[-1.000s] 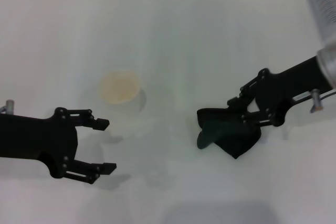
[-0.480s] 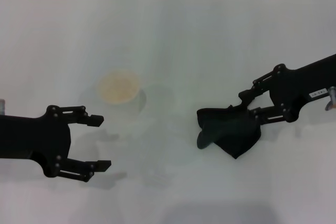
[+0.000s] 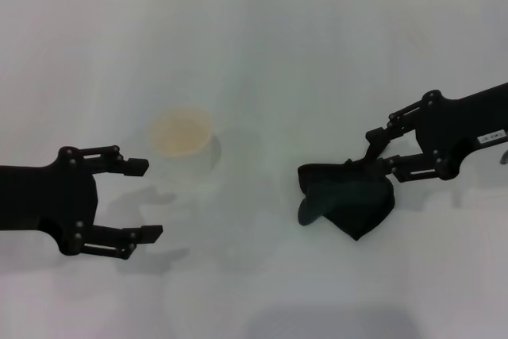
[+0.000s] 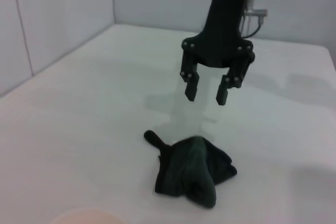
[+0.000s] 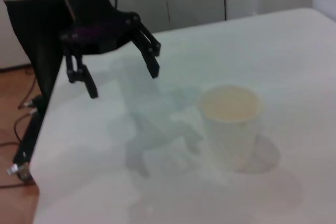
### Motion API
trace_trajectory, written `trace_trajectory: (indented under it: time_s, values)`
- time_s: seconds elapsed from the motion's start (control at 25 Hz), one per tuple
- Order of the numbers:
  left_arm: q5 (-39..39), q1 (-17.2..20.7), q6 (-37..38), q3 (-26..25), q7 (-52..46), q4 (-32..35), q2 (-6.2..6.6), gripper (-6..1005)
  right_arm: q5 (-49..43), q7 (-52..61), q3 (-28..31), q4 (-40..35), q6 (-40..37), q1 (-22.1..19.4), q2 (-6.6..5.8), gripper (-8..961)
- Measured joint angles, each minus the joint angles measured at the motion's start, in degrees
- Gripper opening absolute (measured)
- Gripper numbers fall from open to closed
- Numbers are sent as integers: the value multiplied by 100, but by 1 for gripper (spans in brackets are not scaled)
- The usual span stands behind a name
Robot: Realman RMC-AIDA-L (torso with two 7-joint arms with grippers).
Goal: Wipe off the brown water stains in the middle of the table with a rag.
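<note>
The black rag [image 3: 347,200] lies bunched on the white table [image 3: 262,61], right of the middle. My right gripper [image 3: 370,151] is open and empty, just off the rag's far right edge. In the left wrist view the right gripper [image 4: 207,90] hangs open above the rag [image 4: 191,171], apart from it. My left gripper [image 3: 146,200] is open and empty at the left, near the cup. The right wrist view shows the left gripper [image 5: 118,72] open above the table. No brown stain shows in any view.
A translucent white plastic cup [image 3: 181,139] with a cream inside stands left of the middle, just beyond my left gripper; it also shows in the right wrist view [image 5: 231,124]. The table's near left edge and floor show in the right wrist view [image 5: 21,182].
My right gripper has drawn back to the right off the rag, which stays in place. My left gripper has drawn back to the left, away from the middle.
</note>
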Motion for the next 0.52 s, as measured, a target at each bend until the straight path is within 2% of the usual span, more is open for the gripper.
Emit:
trace_trajectory:
  time_s: [0.24,0.52]
  values:
    - [-62,2,111,-291,119,-121,-6,893,178,-190,264,37,-257,-31,-39,418]
    - [-81,-9,106,-323,125,-147,-10,893,159,-212,271,17,-249,-34,-22,418]
